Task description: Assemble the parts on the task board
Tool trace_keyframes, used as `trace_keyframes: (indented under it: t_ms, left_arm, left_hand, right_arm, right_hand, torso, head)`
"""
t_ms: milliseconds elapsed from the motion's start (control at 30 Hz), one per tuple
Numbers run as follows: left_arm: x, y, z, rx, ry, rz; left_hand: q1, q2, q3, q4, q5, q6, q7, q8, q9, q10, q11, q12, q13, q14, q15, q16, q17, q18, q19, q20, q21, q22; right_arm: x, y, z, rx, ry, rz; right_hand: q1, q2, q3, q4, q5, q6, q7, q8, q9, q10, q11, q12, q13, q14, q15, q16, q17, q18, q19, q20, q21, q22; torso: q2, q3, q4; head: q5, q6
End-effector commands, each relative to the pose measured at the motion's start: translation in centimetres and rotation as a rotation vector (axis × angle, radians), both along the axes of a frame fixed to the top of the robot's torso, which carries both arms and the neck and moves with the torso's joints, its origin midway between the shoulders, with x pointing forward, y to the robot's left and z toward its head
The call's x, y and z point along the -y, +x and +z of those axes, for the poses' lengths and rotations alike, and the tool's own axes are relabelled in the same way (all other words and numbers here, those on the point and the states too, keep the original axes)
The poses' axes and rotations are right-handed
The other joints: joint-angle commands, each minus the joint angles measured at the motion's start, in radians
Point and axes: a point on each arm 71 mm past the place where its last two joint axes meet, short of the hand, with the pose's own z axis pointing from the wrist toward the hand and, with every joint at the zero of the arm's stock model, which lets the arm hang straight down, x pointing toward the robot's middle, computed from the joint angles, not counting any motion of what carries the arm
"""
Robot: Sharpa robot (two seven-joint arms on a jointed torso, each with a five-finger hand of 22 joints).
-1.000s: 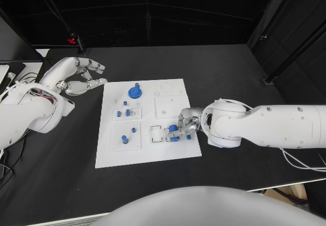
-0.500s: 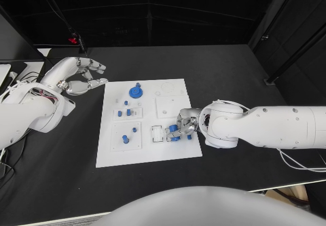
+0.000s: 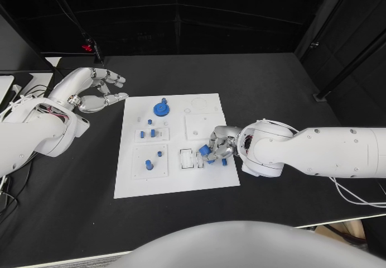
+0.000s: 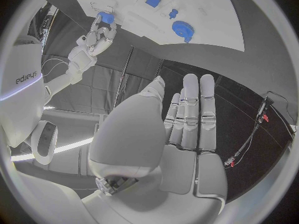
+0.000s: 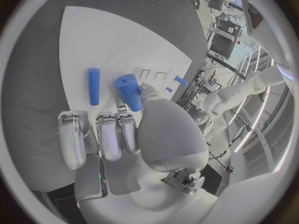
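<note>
- Where the black tabletop (image 3: 265,78) carries it, the white task board (image 3: 211,114) lies at the middle, long side running away from the robot.
- Right hand (image 3: 217,149): over the board's near right part, thumb and a finger pinching a blue cylinder (image 5: 128,91), which stands tilted above the board surface in the right wrist view.
- Blue peg (image 5: 93,86): stands upright on the board just beside the pinched cylinder, apart from the fingers (image 5: 107,134).
- Slotted block (image 3: 187,158): on the board just left of the right hand; whether the hand touches it cannot be told.
- Left hand (image 3: 95,89): held off the board's far left corner, above the tabletop, grasping nothing; fingers straight and side by side in the left wrist view, thumb apart from them.
- Blue gear (image 3: 161,108): stands on the board's far left part, near the left hand and not touching it.
- Small blue pieces (image 3: 150,133): set in an oblong block midway along the board's left side.
- Blue piece (image 3: 148,164): stands in the square recess on the left side.
- Plain square panel (image 3: 198,127): on the board's right side, beyond the right hand.
- Round outline (image 3: 198,103): at the board's far right corner.
</note>
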Motion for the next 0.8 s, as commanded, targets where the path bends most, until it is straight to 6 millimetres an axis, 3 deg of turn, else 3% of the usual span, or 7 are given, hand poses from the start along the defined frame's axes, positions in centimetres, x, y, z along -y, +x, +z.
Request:
trace_keyframes:
  t_ms: [33, 267, 467, 800]
  left_arm:
    - [0.0, 0.0, 0.1, 0.0, -0.005, -0.005]
    - [-0.2, 0.0, 0.1, -0.002, -0.005, -0.002]
    - [-0.2, 0.0, 0.0, -0.003, -0.003, 0.0]
    - [-0.3, 0.1, 0.0, -0.005, -0.002, 0.002]
  left_hand:
    - [-0.006, 0.007, -0.006, -0.001, 0.004, 0.003, 0.001, -0.005, 0.0, 0.006, -0.001, 0.006, -0.001, 0.009, 0.001, -0.007, -0.001, 0.018, 0.009, 0.0, -0.003, -0.001]
    - [-0.006, 0.007, -0.006, -0.001, 0.004, 0.003, 0.001, -0.005, 0.0, 0.006, -0.001, 0.006, -0.001, 0.009, 0.001, -0.007, -0.001, 0.018, 0.009, 0.0, -0.003, -0.001]
    - [-0.006, 0.007, -0.006, -0.001, 0.004, 0.003, 0.001, -0.005, 0.0, 0.006, -0.001, 0.006, -0.001, 0.009, 0.001, -0.007, -0.001, 0.018, 0.009, 0.0, -0.003, -0.001]
    - [-0.006, 0.007, -0.006, -0.001, 0.004, 0.003, 0.001, -0.005, 0.0, 0.006, -0.001, 0.006, -0.001, 0.009, 0.001, -0.007, -0.001, 0.018, 0.009, 0.0, -0.003, -0.001]
  right_arm:
    - [0.1, -0.2, 0.0, -0.003, 0.103, -0.047]
    - [0.6, -0.7, 0.2, -0.04, 0.217, -0.091]
    - [0.7, -1.1, 0.5, -0.064, 0.31, -0.116]
    - [0.5, -1.4, 0.6, -0.117, 0.439, -0.141]
  right_hand:
    - [0.019, 0.007, 0.02, -0.004, -0.003, 0.052, -0.035, -0.012, -0.005, 0.104, -0.009, 0.003, 0.263, 0.105, -0.008, 0.002, 0.263, -0.007, 0.103, -0.009, 0.003, 0.263]
    - [0.028, -0.005, 0.042, -0.004, 0.007, 0.088, -0.041, -0.046, -0.022, 0.104, -0.014, 0.003, 0.263, 0.105, -0.012, 0.002, 0.263, -0.007, 0.103, -0.013, 0.003, 0.263]
    - [0.039, -0.013, 0.069, -0.012, 0.017, 0.134, -0.049, -0.081, -0.037, 0.104, -0.022, 0.003, 0.263, 0.105, -0.018, 0.002, 0.263, -0.007, 0.103, -0.019, 0.003, 0.263]
    - [0.04, -0.021, 0.097, -0.018, 0.02, 0.182, -0.057, -0.127, -0.052, 0.104, -0.03, 0.003, 0.263, 0.105, -0.026, 0.002, 0.263, -0.007, 0.103, -0.026, 0.003, 0.263]
  torso:
    - [0.0, 0.0003, 0.0005]
    - [0.0, 0.0004, -0.0016]
    - [-0.001, -0.0003, 0.0013]
    - [-0.001, -0.0006, 0.0015]
  head:
    - [0.003, 0.0]
    - [0.012, 0.0]
    - [0.009, 0.0]
    - [0.025, 0.0]
